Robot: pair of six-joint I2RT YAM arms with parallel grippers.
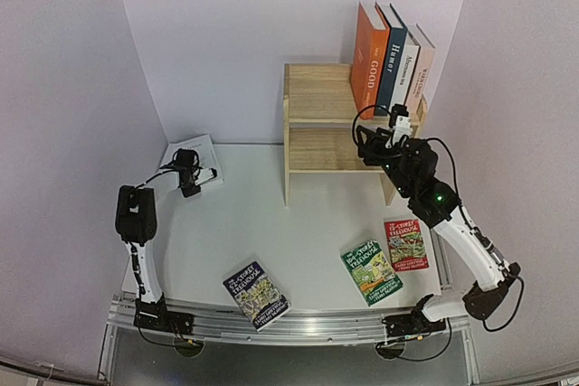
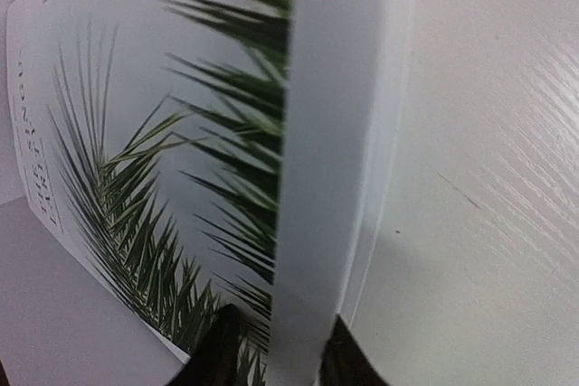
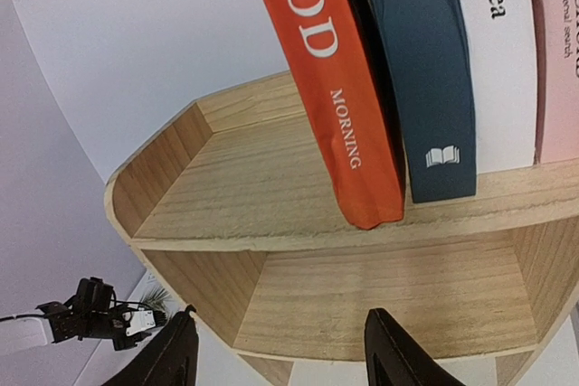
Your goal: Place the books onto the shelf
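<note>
Left tool (image 2: 280, 363) is down on the white book with a green palm leaf on its cover (image 2: 136, 178), which lies on the white tabletop (image 2: 488, 178). Its two dark fingertips (image 2: 222, 350) straddle the book's pale edge with the jaws set narrow, and whether they truly pinch it I cannot tell from here.

Over to the right tool (image 3: 288, 350): jaws spread wide, nothing between them, hovering just in front of the light wooden two-tier shelf (image 3: 271, 160). Straight ahead of it is the lower tier. Above it, on the top tier, four books stand side by side. The orange hardback marked GOOD (image 3: 326, 70) is over the tool's right finger, then toward its right come the navy book (image 3: 425, 70), the white book (image 3: 502, 42) and the pale pink book (image 3: 556, 51).

Behind the right tool, back toward its arm's base, three paperbacks lie flat and face up on the tabletop. The red Treehouse paperback (image 1: 405, 243) is closest to it and the green Treehouse paperback (image 1: 372, 271) sits just beside that. The blue Treehouse paperback (image 1: 256, 294) is well apart, out between the two arms.
</note>
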